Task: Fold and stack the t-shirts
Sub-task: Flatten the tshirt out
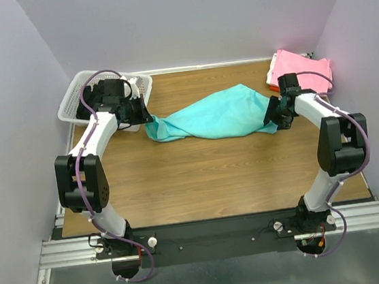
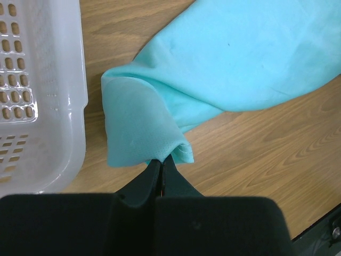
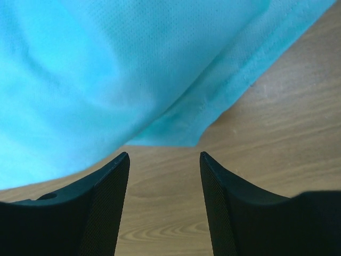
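Note:
The turquoise t-shirt (image 1: pixel 215 116) lies bunched and stretched across the middle of the wooden table. My left gripper (image 1: pixel 147 116) is shut on the shirt's left end; in the left wrist view the closed jaws (image 2: pixel 161 160) pinch a fold of turquoise cloth (image 2: pixel 144 130). My right gripper (image 1: pixel 273 117) is at the shirt's right end, open and empty; in the right wrist view (image 3: pixel 164 156) the cloth's hem (image 3: pixel 213 101) lies just beyond the fingertips, above bare wood. A folded pink t-shirt (image 1: pixel 301 71) lies at the back right corner. No red-orange shirt is visible.
A white slatted plastic basket (image 1: pixel 75 100) stands at the back left, right beside my left gripper; its wall fills the left of the left wrist view (image 2: pixel 48 96). Lilac walls enclose the table on three sides.

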Controlling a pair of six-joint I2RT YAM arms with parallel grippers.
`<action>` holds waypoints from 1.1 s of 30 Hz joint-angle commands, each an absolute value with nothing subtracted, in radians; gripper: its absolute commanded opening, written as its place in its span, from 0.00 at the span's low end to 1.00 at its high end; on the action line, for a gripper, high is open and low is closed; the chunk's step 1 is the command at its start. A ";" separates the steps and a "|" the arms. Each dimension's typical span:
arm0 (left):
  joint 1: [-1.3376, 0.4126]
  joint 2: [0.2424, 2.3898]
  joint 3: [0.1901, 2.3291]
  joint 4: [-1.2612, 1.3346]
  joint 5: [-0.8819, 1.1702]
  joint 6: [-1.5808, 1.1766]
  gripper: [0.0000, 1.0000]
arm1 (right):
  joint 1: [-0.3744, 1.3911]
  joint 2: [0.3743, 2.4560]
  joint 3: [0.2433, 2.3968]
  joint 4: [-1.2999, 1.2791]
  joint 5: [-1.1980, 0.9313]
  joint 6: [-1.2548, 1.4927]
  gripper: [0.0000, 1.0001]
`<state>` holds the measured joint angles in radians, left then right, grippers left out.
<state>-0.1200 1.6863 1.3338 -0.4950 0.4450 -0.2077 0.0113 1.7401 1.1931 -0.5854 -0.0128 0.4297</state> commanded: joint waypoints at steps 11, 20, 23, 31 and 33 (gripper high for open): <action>-0.120 1.706 1.400 -0.511 0.463 -0.184 0.00 | 0.006 1.858 1.220 -0.551 0.020 0.426 0.57; -0.120 1.723 1.434 -0.500 0.465 -0.189 0.00 | 0.008 1.870 1.192 -0.551 0.008 0.437 0.24; -0.120 1.721 1.459 -0.509 0.437 -0.178 0.00 | 0.008 1.829 1.206 -0.567 0.006 0.443 0.03; -0.071 1.681 1.641 -0.528 0.200 -0.132 0.00 | 0.005 1.616 1.504 -0.811 0.078 0.426 0.00; -0.043 1.658 1.677 -0.517 0.170 -0.133 0.00 | -0.028 1.589 1.622 -0.850 0.075 0.434 0.00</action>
